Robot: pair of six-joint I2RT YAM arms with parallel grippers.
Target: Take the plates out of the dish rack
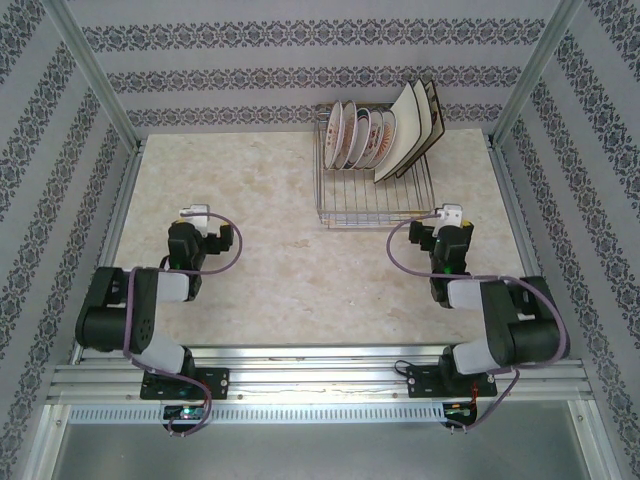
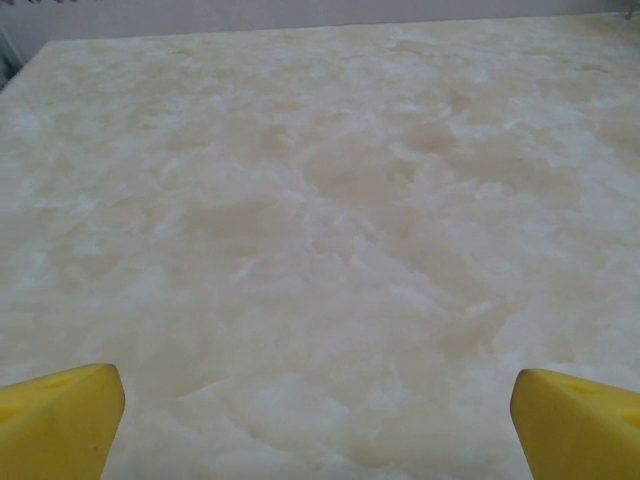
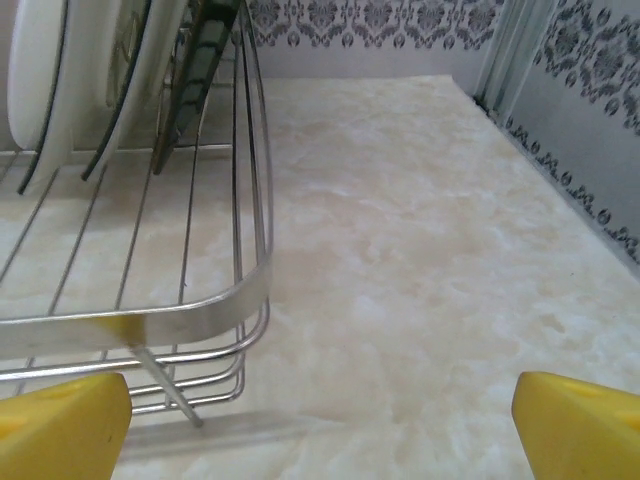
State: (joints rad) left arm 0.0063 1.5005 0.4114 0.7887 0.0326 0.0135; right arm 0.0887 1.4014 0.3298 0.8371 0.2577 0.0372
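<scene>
We see white patterned plates [image 1: 360, 135] propped upright by silver wire dish rack [image 1: 375, 215] dividers; left gripper [image 1: 193, 213], right gripper [image 1: 452, 213] spread empty.

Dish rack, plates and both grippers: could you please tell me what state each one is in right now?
dish rack: upright on the table, loaded at its far end, near end bare.
round plates: standing on edge in the rack, far left side.
square plates: on edge in the rack, far right side, leaning right.
left gripper: open, holding nothing, above bare table.
right gripper: open, holding nothing, at the rack's near right corner.
</scene>
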